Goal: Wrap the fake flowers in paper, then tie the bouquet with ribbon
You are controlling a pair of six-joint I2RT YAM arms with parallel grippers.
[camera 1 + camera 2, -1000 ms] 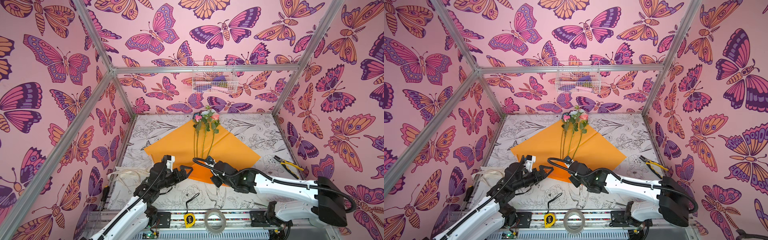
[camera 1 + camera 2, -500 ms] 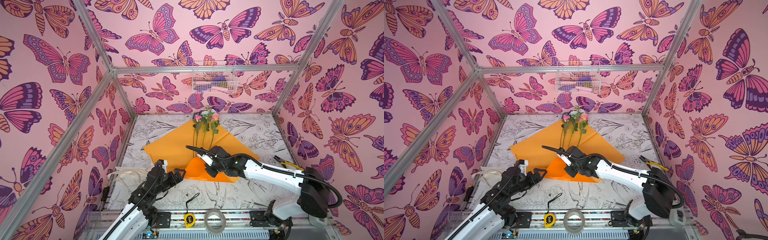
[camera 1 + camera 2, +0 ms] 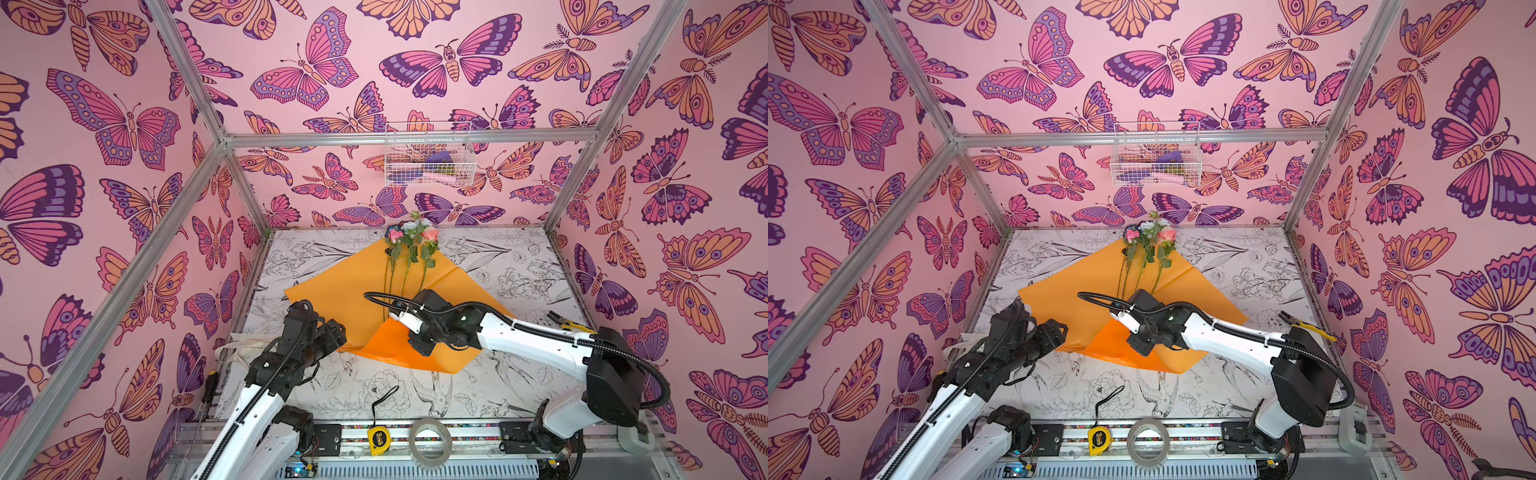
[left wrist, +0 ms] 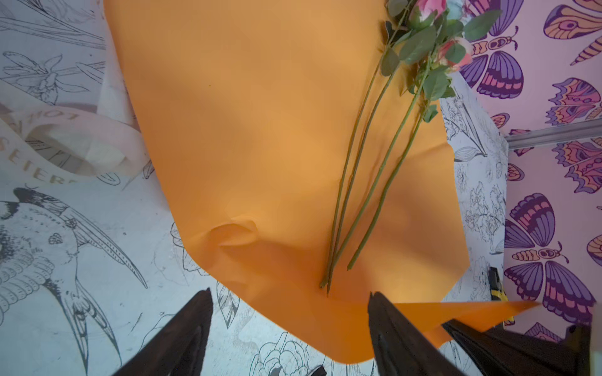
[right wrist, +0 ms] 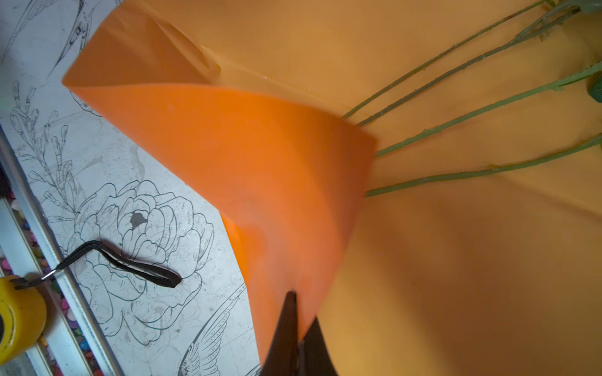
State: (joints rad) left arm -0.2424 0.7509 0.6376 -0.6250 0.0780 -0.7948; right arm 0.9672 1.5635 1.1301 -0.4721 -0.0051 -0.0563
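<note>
The bouquet of fake flowers point(image 3: 411, 237) point(image 3: 1148, 239) point(image 4: 423, 48) lies loose on the orange wrapping paper point(image 3: 345, 291) point(image 3: 1075, 299) point(image 4: 260, 130), which is spread on the table. The blooms point toward the back wall. The green stems point(image 5: 456, 65) run toward me. My right gripper point(image 3: 415, 340) point(image 3: 1138, 343) point(image 5: 303, 309) is shut on the paper's near corner. It holds that corner up as a folded flap point(image 3: 390, 340) point(image 5: 260, 162) over the stem ends. My left gripper point(image 3: 338, 332) point(image 3: 1059, 332) point(image 4: 290, 291) stands open at the paper's near left edge and holds nothing.
A cream printed ribbon point(image 3: 245, 349) point(image 4: 65, 146) lies left of the paper. On the front rail are a yellow tape measure point(image 3: 378, 438) point(image 5: 16, 315) and a tape roll point(image 3: 430, 440). Pliers point(image 3: 569, 326) lie at the right, a screwdriver point(image 3: 208, 386) at the left. A wire basket point(image 3: 428, 162) hangs on the back wall.
The right gripper has lifted the paper's near corner and folded it back over the stem ends. The left gripper has drawn back to the left, and its jaws have narrowed a little.
</note>
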